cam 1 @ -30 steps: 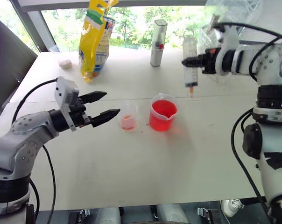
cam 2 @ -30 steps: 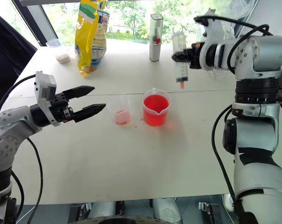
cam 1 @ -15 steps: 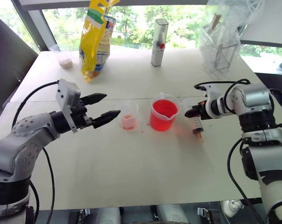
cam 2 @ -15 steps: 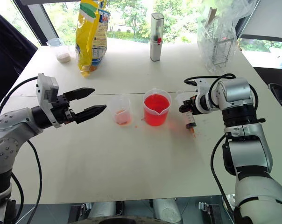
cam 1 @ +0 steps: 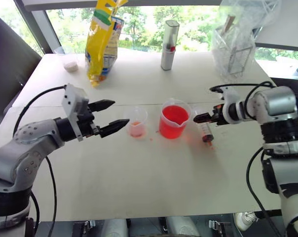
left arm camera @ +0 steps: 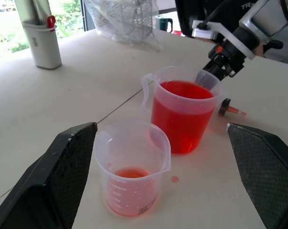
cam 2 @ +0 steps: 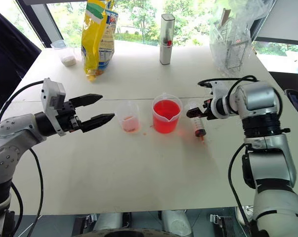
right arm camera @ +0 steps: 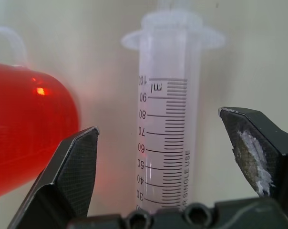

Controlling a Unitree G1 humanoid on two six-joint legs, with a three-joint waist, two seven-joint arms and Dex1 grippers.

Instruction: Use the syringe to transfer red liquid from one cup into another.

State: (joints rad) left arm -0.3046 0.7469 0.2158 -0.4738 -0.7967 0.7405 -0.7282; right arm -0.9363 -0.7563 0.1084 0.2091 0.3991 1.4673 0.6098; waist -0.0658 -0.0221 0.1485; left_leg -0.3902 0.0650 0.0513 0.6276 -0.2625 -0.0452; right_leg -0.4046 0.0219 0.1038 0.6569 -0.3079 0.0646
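The syringe [cam 1: 204,129] lies on the table just right of the red beaker [cam 1: 173,120], its red-stained tip pointing toward me. My right gripper [cam 1: 196,118] hangs open over its barrel; in the right wrist view both fingers [right arm camera: 79,167] stand clear of the scaled barrel [right arm camera: 168,133]. The beaker holds bright red liquid [left arm camera: 182,112]. To its left stands the small clear cup [cam 1: 136,122] with a little red liquid at the bottom. My left gripper [cam 1: 120,112] is open, level, just left of the small cup and apart from it.
At the back of the table are a yellow bag [cam 1: 102,42], a silver canister [cam 1: 167,45], a clear bag over a wire rack [cam 1: 235,44] and a cup with white powder [cam 1: 68,60]. Red drops mark the table near the cups.
My right arm came down from above the table with the syringe and laid it beside the red beaker. Its fingers have opened off the barrel. The left arm has kept still.
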